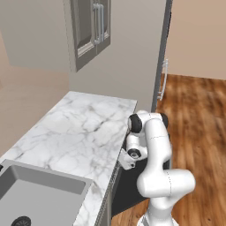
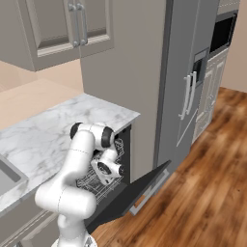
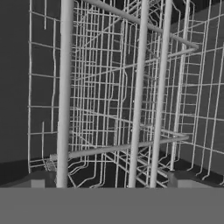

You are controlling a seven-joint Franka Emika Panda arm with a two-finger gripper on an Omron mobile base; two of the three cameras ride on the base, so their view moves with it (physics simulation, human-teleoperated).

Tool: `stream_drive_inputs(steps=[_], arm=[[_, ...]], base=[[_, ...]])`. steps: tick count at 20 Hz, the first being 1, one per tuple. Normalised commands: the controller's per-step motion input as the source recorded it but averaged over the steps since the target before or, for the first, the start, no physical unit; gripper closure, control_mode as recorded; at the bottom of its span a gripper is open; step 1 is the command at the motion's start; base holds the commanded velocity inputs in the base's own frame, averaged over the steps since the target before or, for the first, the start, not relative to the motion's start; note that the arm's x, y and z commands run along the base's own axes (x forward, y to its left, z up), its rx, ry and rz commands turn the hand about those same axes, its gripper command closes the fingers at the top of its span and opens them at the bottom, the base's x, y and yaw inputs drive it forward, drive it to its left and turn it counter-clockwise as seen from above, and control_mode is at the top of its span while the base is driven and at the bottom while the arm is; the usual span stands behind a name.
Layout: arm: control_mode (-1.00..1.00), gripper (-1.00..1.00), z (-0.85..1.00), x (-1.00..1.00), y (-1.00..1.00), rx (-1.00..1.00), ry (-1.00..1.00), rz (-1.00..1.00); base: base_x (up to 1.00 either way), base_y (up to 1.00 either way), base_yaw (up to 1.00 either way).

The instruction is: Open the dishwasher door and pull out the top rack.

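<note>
item: dishwasher door (image 2: 130,193). dark flat panel, hinged low, swung down and outward over the wood floor (image 2: 202,193), not quite level in the right base view. first half of the job looks done.

item: top rack (image 3: 113,87). silver wire basket, open grid, sitting inside the dark dishwasher cavity under the marble counter (image 1: 79,128). in the right base view wire racks (image 2: 103,181) show in the opening just behind the robot's wrist; which tier each wire belongs to cannot be told there. it does not look pulled out yet.

item: gripper (image 3: 107,181). fingers released, spread wide, holding nothing. the two dark fingertips (image 3: 37,179) rise at the bottom corners of the hand view, with the rack's thick front bars standing between them and just ahead.

key relation: the rack lies straight in front of the open fingers, along the line the hand points, into the cavity. the thick bars run upright in the hand view; since that view rolls with the hand, their true direction is uncertain. contact between fingers and wire cannot be confirmed.

judgement: next move likely calls for closing on one front bar, then drawing back out over the lowered door.
</note>
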Motion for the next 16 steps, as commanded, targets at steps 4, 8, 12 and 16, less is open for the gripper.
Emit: stream_drive_inputs(steps=[4, 8, 12, 16], arm=[[-1.00, -1.00, -0.26, -0.21, -0.65, -0.15, 0.00, -0.13], [-1.00, -1.00, -0.28, -0.28, -0.76, -0.16, 0.00, -0.13], [-1.00, -1.00, -0.29, -0.31, -0.84, -0.15, 0.00, -0.12], [-1.00, -1.00, -0.29, -0.34, -0.91, -0.14, 0.00, -0.12]], base=[[0.00, 0.00, 0.00], [0.00, 0.00, 0.00], [0.00, 0.00, 0.00], [0.00, 0.00, 0.00]])
